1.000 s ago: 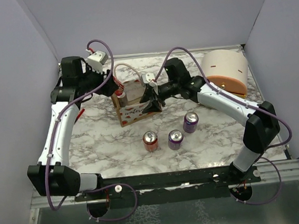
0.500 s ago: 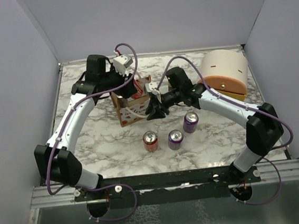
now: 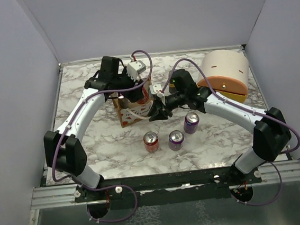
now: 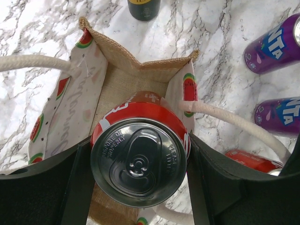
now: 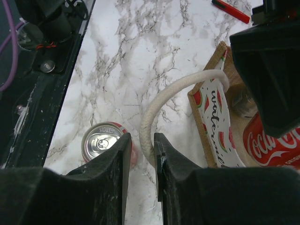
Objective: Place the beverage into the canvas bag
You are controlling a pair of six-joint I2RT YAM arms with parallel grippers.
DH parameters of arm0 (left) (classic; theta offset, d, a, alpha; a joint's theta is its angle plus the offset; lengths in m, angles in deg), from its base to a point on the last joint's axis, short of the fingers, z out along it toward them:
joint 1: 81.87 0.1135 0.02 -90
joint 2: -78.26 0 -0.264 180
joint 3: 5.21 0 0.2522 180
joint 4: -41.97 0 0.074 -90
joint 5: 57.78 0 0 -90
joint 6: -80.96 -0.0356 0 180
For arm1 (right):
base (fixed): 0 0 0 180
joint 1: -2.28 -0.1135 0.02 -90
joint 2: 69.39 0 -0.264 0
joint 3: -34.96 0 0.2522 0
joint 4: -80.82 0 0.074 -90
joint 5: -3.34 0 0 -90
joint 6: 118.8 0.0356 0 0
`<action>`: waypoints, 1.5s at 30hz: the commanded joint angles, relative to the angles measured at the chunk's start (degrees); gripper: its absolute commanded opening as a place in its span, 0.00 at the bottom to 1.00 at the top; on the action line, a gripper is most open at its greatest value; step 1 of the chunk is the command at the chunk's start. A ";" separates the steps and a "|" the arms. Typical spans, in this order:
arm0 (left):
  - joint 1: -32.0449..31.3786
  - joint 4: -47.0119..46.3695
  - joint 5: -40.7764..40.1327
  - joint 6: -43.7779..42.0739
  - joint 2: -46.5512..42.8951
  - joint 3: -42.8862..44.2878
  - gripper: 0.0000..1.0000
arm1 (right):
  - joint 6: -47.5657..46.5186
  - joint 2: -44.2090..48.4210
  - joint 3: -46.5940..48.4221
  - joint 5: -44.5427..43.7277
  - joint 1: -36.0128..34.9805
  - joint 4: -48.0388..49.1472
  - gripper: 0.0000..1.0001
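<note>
holding: coca-cola can (image 4: 139, 161), upright, clamped across its side wall by the left gripper (image 4: 140, 174), jaws wide on the can, directly over the open mouth of the canvas bag (image 4: 117, 79). can judged full and weighty, its wall smooth, slippery and thin, easily dented; a firm side hold suits it. bag soft, floppy. right gripper (image 5: 143, 159): jaws narrow about the white rope handle (image 5: 154, 117); true pinch cannot be told.

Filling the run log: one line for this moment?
left gripper: holds Coke can over open bag | right gripper: around handle | Coke can not yet released
</note>
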 commanded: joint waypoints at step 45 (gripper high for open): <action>-2.51 25.60 -3.46 -39.61 13.29 9.40 0.11 | 0.43 -1.35 -0.64 -0.01 -0.30 1.42 0.01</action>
